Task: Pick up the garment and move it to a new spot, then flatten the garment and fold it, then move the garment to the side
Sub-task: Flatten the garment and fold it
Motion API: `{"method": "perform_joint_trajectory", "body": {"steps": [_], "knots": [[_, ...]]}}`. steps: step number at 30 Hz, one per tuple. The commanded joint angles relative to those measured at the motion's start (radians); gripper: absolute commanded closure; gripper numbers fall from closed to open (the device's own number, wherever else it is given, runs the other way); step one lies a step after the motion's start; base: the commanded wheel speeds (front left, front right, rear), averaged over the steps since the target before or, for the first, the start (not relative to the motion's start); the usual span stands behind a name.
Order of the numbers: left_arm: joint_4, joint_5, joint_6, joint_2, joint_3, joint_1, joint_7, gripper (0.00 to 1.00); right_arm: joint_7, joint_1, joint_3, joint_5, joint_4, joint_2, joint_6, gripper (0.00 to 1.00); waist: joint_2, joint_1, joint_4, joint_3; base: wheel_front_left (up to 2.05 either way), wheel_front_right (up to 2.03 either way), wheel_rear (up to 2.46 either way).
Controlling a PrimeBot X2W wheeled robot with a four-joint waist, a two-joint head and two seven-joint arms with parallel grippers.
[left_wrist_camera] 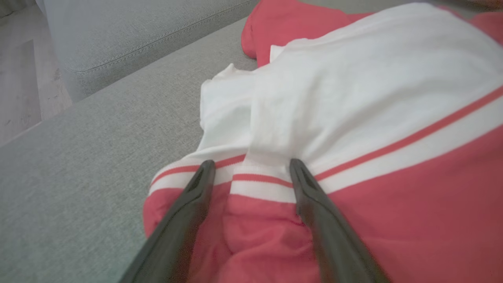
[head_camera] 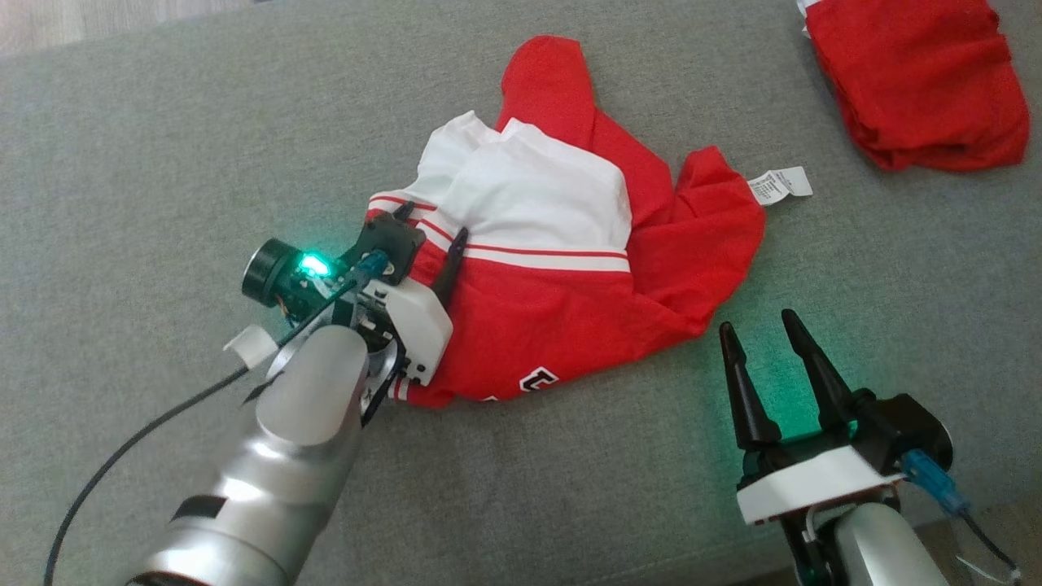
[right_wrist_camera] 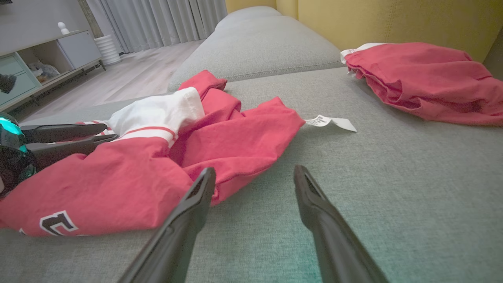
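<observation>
Room for a new spot lies nearest, where the sofa seat [head_camera: 570,505] before the robot is bare. There the right gripper [head_camera: 757,325] hovers just beside the garment's near hem, jaws wide apart and empty. The left gripper [head_camera: 434,221] stands on the crumpled red-and-white garment [head_camera: 570,325] mid-seat, jaws open astride a raised fold at the striped band, nothing pinched yet. A good pick, I judge, closes low on that ridge through both layers, then lifts until the trailing red cloth clears. Beyond, a label [head_camera: 780,185] sticks out. Farther right a second red garment [head_camera: 920,81] takes that corner, and the far left edge drops to floor [head_camera: 65,24].
</observation>
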Motion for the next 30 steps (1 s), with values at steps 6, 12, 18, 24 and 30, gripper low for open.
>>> {"method": "perform_joint_trajectory", "body": {"steps": [6,12,18,24,30], "knots": [[0.015,-0.024,-0.016,0.014,-0.009,-0.034,0.012,1.0,-0.004,-0.025,0.026,0.004,-0.019,-0.005,-0.001,0.0,0.0,0.0,0.004,-0.011,0.0,0.0,0.0],[-0.015,-0.032,-0.02,0.007,-0.046,-0.029,-0.023,1.0,-0.004,-0.017,0.023,0.007,-0.016,-0.005,-0.001,0.0,0.0,0.0,0.01,-0.033,0.0,0.0,0.0],[-0.14,-0.028,-0.004,0.004,-0.123,-0.008,-0.092,1.0,-0.004,-0.001,0.021,0.013,-0.014,-0.005,-0.001,0.0,0.0,0.0,0.031,-0.075,0.0,0.0,0.0],[-0.332,-0.034,-0.017,0.004,-0.258,0.076,-0.074,1.0,-0.004,0.014,0.012,0.015,-0.014,-0.005,-0.001,0.0,0.0,0.0,0.06,-0.108,0.0,0.0,0.0],[-0.52,-0.038,-0.029,0.008,-0.313,0.112,-0.079,1.0,-0.004,0.032,0.003,0.015,-0.01,-0.005,-0.001,0.0,0.0,0.0,0.103,-0.133,0.0,0.0,0.0]]}}
